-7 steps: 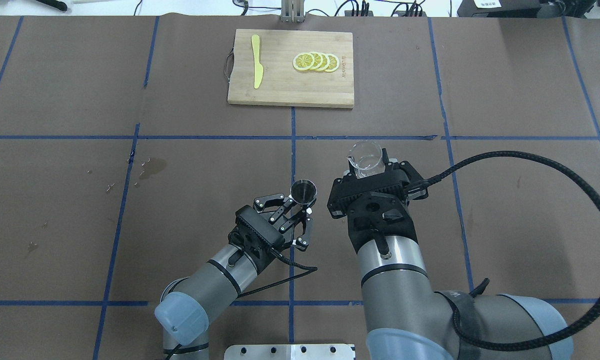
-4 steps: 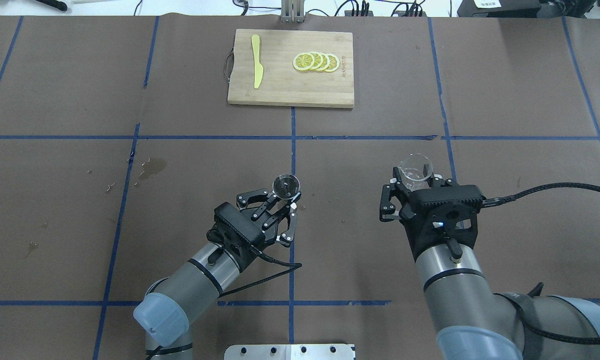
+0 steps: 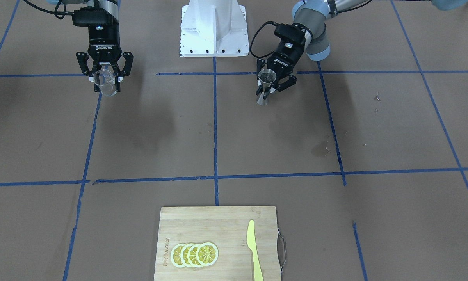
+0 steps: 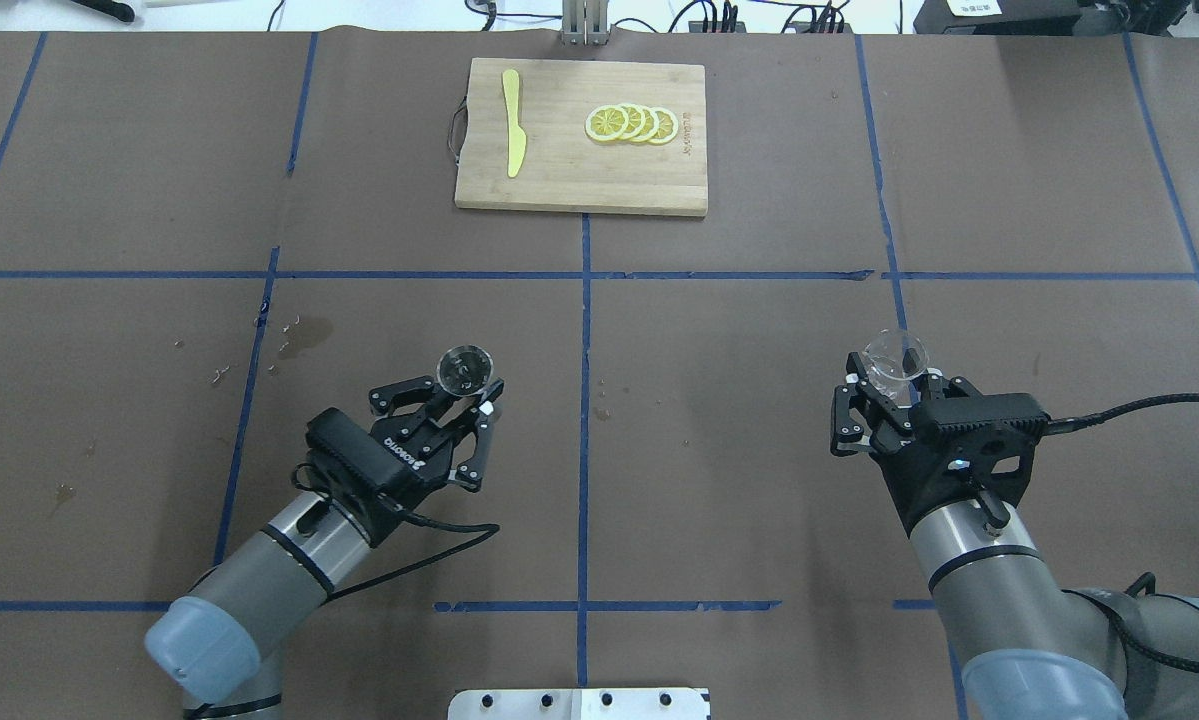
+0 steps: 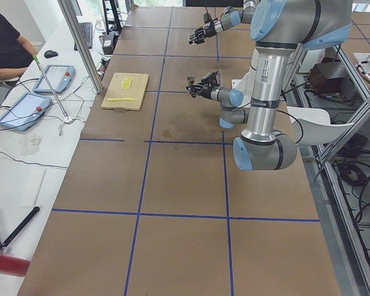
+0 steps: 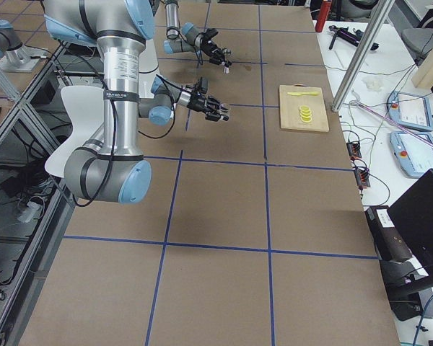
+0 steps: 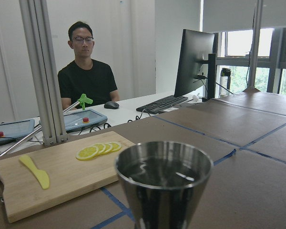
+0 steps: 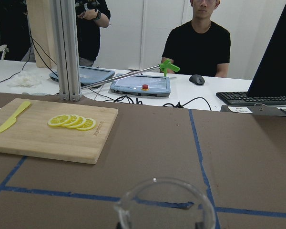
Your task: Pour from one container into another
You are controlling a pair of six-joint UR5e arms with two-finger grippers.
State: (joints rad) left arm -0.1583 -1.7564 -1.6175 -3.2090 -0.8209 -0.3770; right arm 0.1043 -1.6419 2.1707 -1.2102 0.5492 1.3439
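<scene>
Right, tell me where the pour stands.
Done, it seems: the jigger holds liquid and the glass cup looks empty. In hand: left jaws grip the jigger, right jaws the cup, both off the table and apart. Left: probably only setting them down.

The clear glass cup [image 3: 107,86] is held in the right gripper [image 3: 105,79] at the picture's left, and it looks empty, though it is too small to be sure. The grey steel jigger [image 3: 264,97] is gripped at its thin middle by the left gripper [image 3: 268,83], well apart from the cup. Near the bottom edge, lemon slices [image 3: 194,254] and a yellow knife [image 3: 254,249] are laid on a wooden board [image 3: 218,222].
</scene>
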